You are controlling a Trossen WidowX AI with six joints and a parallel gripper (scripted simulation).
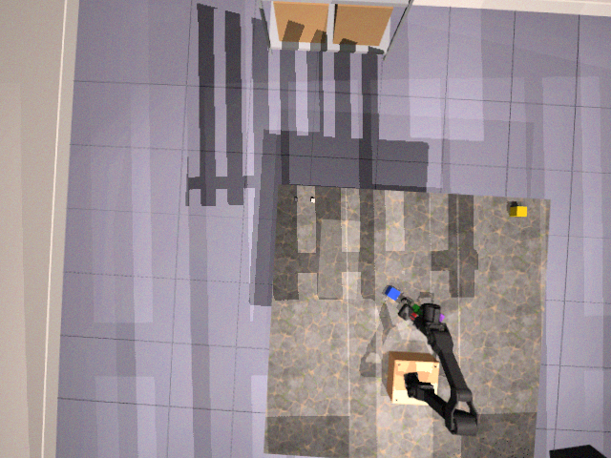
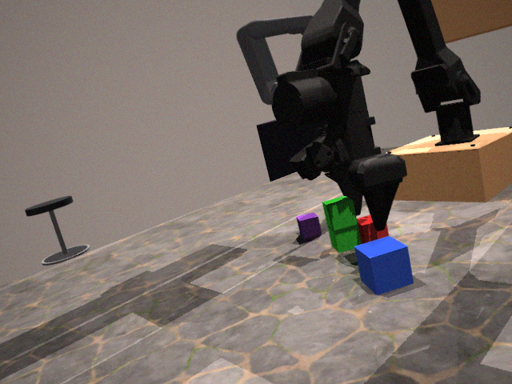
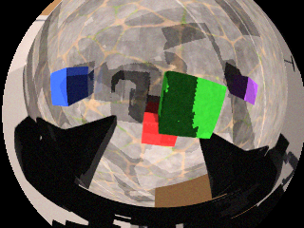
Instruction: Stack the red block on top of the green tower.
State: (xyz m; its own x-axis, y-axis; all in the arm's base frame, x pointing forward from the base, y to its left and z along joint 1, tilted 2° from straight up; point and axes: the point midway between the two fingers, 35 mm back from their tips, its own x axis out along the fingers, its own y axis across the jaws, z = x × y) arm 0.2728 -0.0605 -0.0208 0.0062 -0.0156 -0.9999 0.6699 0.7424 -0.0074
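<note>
The green tower [image 1: 416, 308] [image 2: 342, 225] [image 3: 180, 104] stands upright. The red block [image 1: 415, 315] [image 2: 364, 230] [image 3: 156, 129] sits low, close beside the tower; whether they touch is unclear. My gripper [image 2: 370, 221] [image 3: 160, 125] is open and empty, pointing down over the red block. In the exterior view, one fingertip overlaps the red block and the other is just right of the tower's upper part. In the wrist view, the right fingertip is close to the tower's lower edge, and the tower partly hides the red block.
A blue block [image 1: 392, 292] [image 2: 384, 266] [image 3: 68, 86] lies on the finger side away from the tower. A purple block [image 1: 441, 318] [image 2: 309, 226] [image 3: 245, 88] lies beyond the tower. A yellow block [image 1: 517, 211] is at the far right corner. The arm's wooden base [image 1: 399, 396] [image 2: 442, 179] stands behind.
</note>
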